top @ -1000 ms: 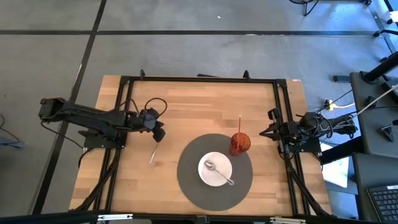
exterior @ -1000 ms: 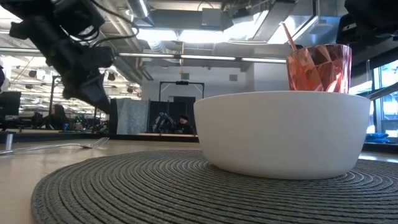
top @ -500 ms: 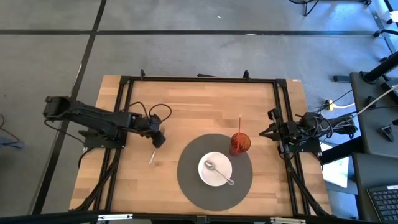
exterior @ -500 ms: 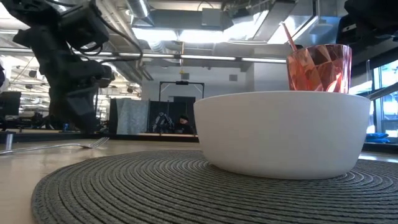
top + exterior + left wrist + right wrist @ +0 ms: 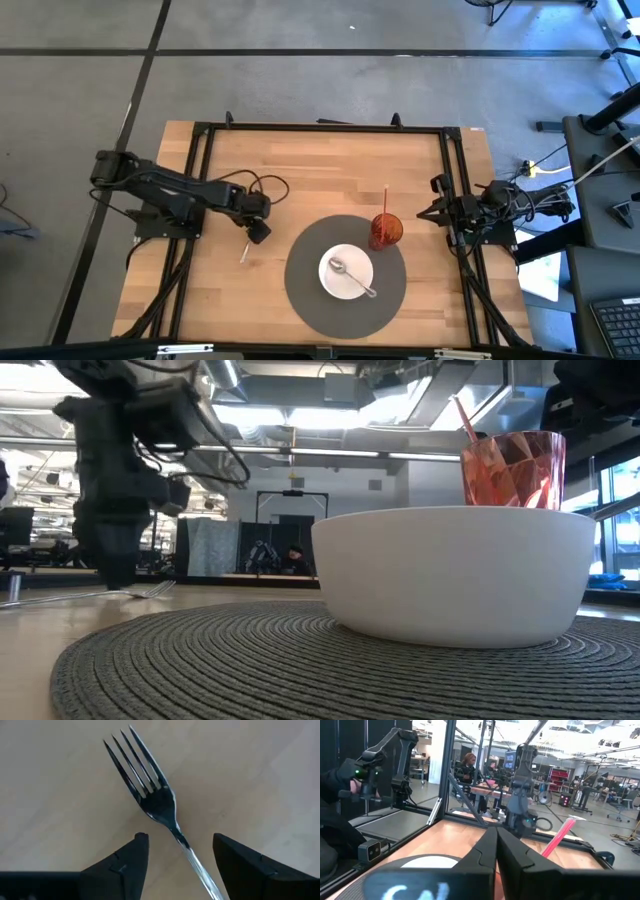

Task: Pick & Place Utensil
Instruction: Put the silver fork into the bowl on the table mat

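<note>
Left end effector (image 5: pixel 177 857) spread wide, straddling the fork (image 5: pixel 155 800) on the worktop (image 5: pixel 300 170), fingers clear of it. Right end effector (image 5: pixel 496 851) closed, parked at right edge.

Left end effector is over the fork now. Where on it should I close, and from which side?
Take the fork by its thin neck just behind the tines, coming straight down from above. It lies flat on the bare table, and the left end effector already straddles the neck, open, one finger on either side. The handle would probably serve too.
</note>
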Available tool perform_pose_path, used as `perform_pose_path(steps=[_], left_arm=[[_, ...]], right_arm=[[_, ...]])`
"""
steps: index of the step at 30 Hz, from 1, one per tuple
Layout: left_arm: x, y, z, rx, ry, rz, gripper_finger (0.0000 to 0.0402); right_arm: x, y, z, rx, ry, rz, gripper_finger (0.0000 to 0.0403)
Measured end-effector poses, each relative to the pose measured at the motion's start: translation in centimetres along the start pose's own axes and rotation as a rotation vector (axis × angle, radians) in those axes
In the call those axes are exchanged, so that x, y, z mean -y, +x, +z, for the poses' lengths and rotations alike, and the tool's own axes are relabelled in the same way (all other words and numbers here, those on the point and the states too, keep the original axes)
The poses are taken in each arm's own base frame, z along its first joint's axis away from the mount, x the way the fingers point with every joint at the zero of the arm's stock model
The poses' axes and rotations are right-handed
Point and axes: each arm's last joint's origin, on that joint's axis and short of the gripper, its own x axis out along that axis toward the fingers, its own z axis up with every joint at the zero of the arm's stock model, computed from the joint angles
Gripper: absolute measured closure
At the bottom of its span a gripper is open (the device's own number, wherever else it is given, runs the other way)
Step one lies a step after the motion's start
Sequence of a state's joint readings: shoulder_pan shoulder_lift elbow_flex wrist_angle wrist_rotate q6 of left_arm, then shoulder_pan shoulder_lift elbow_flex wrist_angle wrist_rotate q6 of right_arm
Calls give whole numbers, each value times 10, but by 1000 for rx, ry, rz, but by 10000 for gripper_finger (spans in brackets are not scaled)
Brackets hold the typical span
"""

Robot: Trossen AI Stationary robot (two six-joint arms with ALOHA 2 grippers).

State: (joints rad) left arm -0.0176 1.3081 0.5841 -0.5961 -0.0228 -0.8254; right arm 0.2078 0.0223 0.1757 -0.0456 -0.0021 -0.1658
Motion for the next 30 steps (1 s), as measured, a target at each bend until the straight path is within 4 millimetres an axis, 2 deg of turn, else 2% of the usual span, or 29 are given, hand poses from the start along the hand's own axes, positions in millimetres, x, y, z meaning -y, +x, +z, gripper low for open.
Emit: perform_pose_path(steps=[8, 12, 17, 24, 30], left_arm=[[10, 16, 8, -60, 16, 58, 196], [10, 18, 8, -71, 15, 77, 213], [9, 19, 7, -76, 14, 87, 267], [9, 19, 7, -77, 64, 81, 382], [16, 14, 11, -45, 155, 106, 392]], right_arm=[[0, 0, 0, 0, 0, 0, 392], [0, 0, 0, -1, -1, 0, 392], [0, 0, 0, -1, -1, 0, 392], [0, 0, 0, -1, -1, 0, 392], [0, 0, 0, -1, -2, 0, 392]])
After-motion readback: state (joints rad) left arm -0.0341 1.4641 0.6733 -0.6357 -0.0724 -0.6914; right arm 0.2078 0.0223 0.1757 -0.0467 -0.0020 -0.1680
